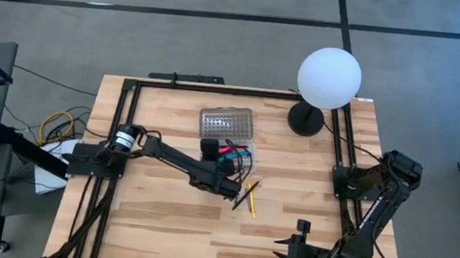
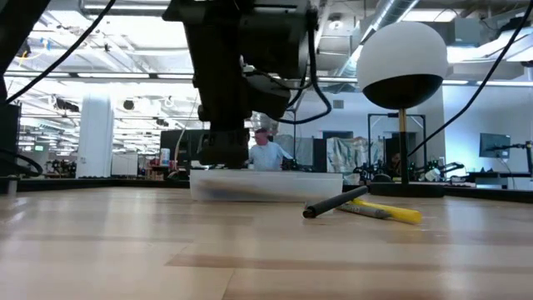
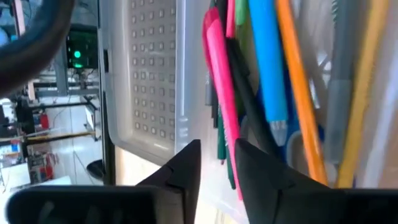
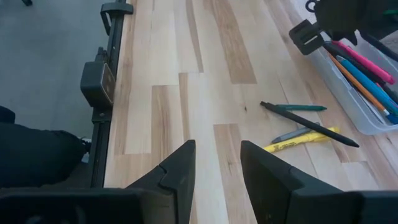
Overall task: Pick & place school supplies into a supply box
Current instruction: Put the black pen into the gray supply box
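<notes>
Supply box (image 1: 230,150) contents half hidden under left claw (image 1: 226,156).

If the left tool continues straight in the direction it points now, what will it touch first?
Most likely the pink marker lying with the other pens in the supply box. The left tool hangs just above it, fingers apart. The depth is unclear, so the box's rim may come first.

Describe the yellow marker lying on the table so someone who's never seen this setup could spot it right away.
Start at the lamp with the white globe at the table's far right, then come in to the clear supply box mid-table, where the left gripper hovers. Just outside the box, toward the table's near edge, a few loose pens lie together. The yellow marker is the only bright yellow one; its neighbours are dark.
</notes>
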